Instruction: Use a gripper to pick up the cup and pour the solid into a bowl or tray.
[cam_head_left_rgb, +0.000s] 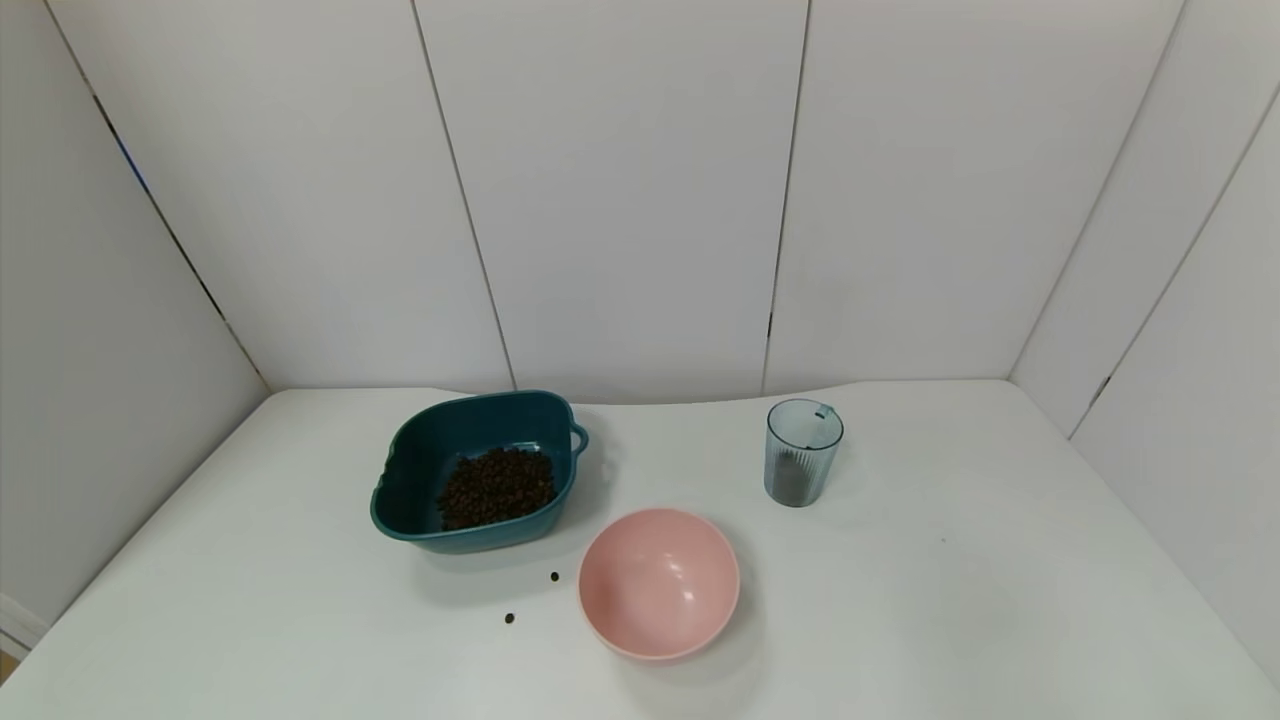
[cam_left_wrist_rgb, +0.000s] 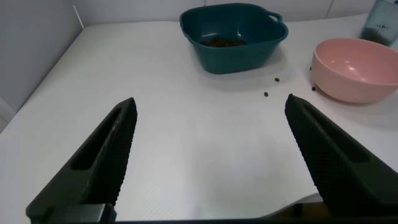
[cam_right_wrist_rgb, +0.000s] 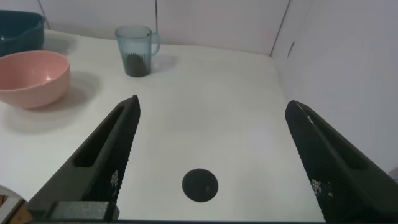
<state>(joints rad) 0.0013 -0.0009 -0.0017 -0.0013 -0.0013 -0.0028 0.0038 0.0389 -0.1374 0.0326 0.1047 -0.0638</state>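
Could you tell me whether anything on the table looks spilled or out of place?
Yes: a few stray pellets lie on the table between the teal basin and the pink bowl, outside either container.

- Head view: high above the table's near edge, facing forward and down; neither arm shows.
- Left wrist view: low behind the left gripper (cam_left_wrist_rgb: 208, 155), looking ahead between its spread fingers.
- Right wrist view: likewise behind the right gripper (cam_right_wrist_rgb: 211, 155).
- All three share the pink bowl (cam_head_left_rgb: 659, 582) (and the cup (cam_head_left_rgb: 803, 451)).
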